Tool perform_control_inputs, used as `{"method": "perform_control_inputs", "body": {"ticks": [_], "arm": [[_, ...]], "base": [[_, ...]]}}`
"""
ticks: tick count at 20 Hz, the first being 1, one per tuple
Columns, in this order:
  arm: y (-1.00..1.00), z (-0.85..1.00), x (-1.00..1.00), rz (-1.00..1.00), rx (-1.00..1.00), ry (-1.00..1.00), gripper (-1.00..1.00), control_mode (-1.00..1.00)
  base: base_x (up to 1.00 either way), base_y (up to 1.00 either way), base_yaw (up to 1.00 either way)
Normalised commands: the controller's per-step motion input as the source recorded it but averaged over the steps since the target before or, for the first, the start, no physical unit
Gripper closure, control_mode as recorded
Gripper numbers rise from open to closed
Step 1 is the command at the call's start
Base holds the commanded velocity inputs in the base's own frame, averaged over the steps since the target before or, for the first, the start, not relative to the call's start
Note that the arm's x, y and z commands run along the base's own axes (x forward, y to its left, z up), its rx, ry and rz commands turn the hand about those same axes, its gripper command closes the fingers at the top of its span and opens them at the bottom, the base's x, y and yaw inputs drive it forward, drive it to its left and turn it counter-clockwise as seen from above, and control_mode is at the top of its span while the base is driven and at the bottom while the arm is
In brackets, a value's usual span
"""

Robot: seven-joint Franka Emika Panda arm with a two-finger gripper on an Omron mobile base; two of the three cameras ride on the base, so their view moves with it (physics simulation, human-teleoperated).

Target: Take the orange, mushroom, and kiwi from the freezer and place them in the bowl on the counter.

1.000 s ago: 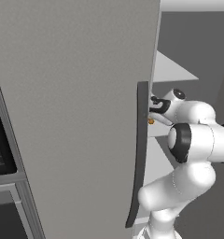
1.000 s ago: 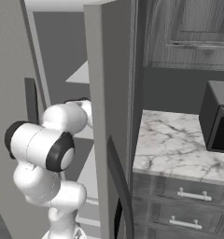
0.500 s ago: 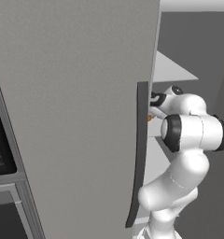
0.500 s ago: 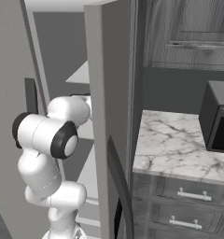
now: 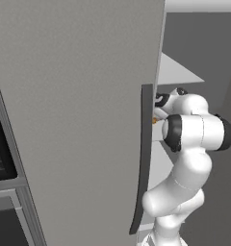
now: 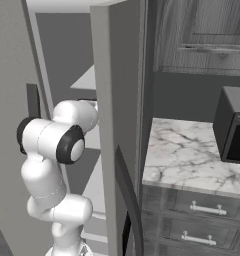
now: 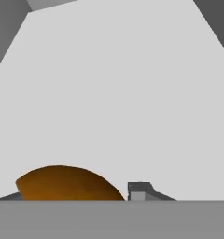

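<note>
The arm reaches into the open freezer [image 5: 79, 96], a tall plain grey appliance with a flat matte door and a long dark curved handle [image 5: 142, 158], its interior lined with smooth pale grey shelves [image 7: 123, 93]. In the hand view the orange [image 7: 67, 184], a glossy bright orange ball, sits on a shelf between the two dark fingertips [image 7: 141, 190] of the end effector [image 7: 74, 196], which appears drawn in against its sides; the contact itself lies at the frame's lower edge, so a firm clamp is judged rather than plainly seen. In the left base view a small spot of orange shows just beside the handle, at the wrist. The step in hand is thus the pick-up of the first fruit. The next move calls for lifting the orange clear of the shelf, withdrawing past the door edge without striking it, and carrying it right to the surface [image 6: 187, 155], a white marble top with grey veins above dark drawers with silver bar handles.
</note>
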Motion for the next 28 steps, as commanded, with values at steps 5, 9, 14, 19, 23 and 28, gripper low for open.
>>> {"method": "perform_control_inputs", "body": {"ticks": [5, 9, 14, 19, 23, 28], "arm": [[0.00, -0.40, 0.00, 0.00, 0.00, 0.00, 1.00, -1.00], [0.00, -0.26, -0.22, 0.00, 0.00, -0.01, 1.00, -1.00], [0.00, -0.07, -0.87, 0.00, 0.00, -0.06, 1.00, -1.00], [0.08, 0.00, -0.96, 0.00, -0.03, -0.02, 1.00, -1.00], [0.18, 0.24, -0.74, 0.00, -0.02, 0.09, 1.00, -1.00], [0.08, 0.51, -0.59, 0.00, -0.03, 0.13, 1.00, -1.00]], "base": [[0.00, 0.00, 0.00], [0.00, 0.00, 0.00], [0.00, 0.00, 0.00], [0.00, 0.00, 0.00], [0.00, 0.00, 0.00], [0.00, 0.00, 0.00]]}}
